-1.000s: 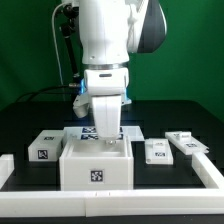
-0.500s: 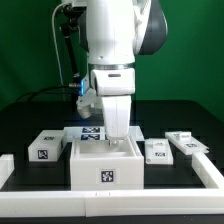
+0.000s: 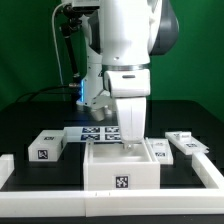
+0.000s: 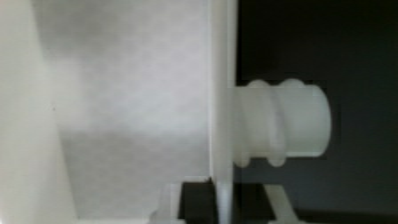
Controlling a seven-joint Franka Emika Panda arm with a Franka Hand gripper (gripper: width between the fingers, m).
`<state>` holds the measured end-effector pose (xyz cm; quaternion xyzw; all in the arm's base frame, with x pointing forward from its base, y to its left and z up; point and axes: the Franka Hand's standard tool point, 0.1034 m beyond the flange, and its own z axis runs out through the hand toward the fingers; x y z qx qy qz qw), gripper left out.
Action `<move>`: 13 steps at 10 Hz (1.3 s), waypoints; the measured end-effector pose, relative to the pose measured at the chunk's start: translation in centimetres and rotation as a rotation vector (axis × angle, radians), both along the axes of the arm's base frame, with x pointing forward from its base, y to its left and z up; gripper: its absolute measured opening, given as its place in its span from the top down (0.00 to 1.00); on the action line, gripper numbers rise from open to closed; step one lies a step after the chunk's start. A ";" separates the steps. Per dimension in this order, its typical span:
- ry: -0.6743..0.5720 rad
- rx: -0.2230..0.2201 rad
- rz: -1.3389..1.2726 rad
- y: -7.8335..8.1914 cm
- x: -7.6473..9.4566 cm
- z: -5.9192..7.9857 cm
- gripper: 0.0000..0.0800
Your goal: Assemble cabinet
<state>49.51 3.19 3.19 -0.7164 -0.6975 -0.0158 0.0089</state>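
The cabinet body (image 3: 122,166), a white open-topped box with one tag on its front face, sits on the black table near the front rail. My gripper (image 3: 130,142) reaches down into it and is shut on its back wall. In the wrist view the thin wall edge (image 4: 233,110) runs between my dark fingers (image 4: 199,205), with the box's white inner face (image 4: 125,110) on one side and a ribbed white knob (image 4: 288,122) on the other. Smaller tagged white panels lie at the exterior view's left (image 3: 45,147) and right (image 3: 186,144); another (image 3: 160,150) is partly hidden behind the body.
The marker board (image 3: 92,134) lies flat behind the cabinet body. White rails edge the work area at the front (image 3: 40,191), the exterior view's left (image 3: 6,166) and right (image 3: 212,166). Cables hang at the back left.
My gripper has slid the cabinet body toward the exterior view's right along the front rail, keeping its hold on the wall. The small panels have not moved.
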 end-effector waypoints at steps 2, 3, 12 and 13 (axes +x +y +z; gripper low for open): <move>-0.004 0.005 0.010 1.5 1.2 0.1 0.96; -0.007 0.007 0.004 2.1 1.5 0.0 0.96; 0.005 0.023 0.015 7.1 2.3 0.2 0.96; 0.005 0.023 0.014 7.0 2.4 0.2 0.96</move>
